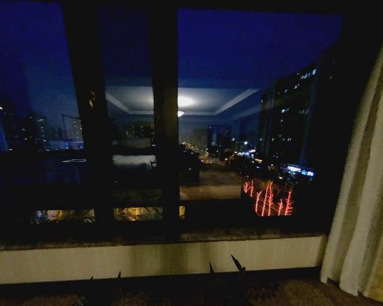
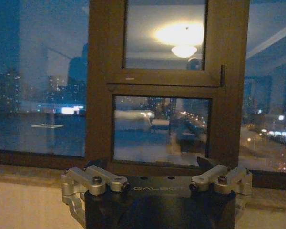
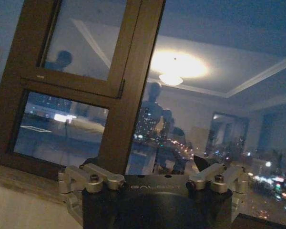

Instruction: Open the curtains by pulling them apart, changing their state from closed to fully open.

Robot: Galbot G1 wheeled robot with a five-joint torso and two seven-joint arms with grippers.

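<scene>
Cream-white curtains (image 1: 365, 185) hang bunched at the right side of the window (image 1: 198, 121) in the head view. The glass in the middle and on the left is bare and dark, with city lights outside and the ceiling lamp shining back in it. So the job looks almost done, or done, on the part you can see.

Your left gripper (image 2: 155, 179) sits low, facing the brown window frame (image 2: 164, 81), with its fingers spread wide and nothing between them. Your right gripper (image 3: 150, 177) is the same: wide open, empty, pointing at the glass.

To finish well, check the right panel first. If any cloth covers the glass there, bring the right gripper to the inner edge of the curtains. Pinch a few pleats together, not just one thin fold, because this light cloth can slip out. Pull sideways, slow and level, so the top slides along. I cannot tell where the left panel hangs, so turn and look before you stop.
</scene>
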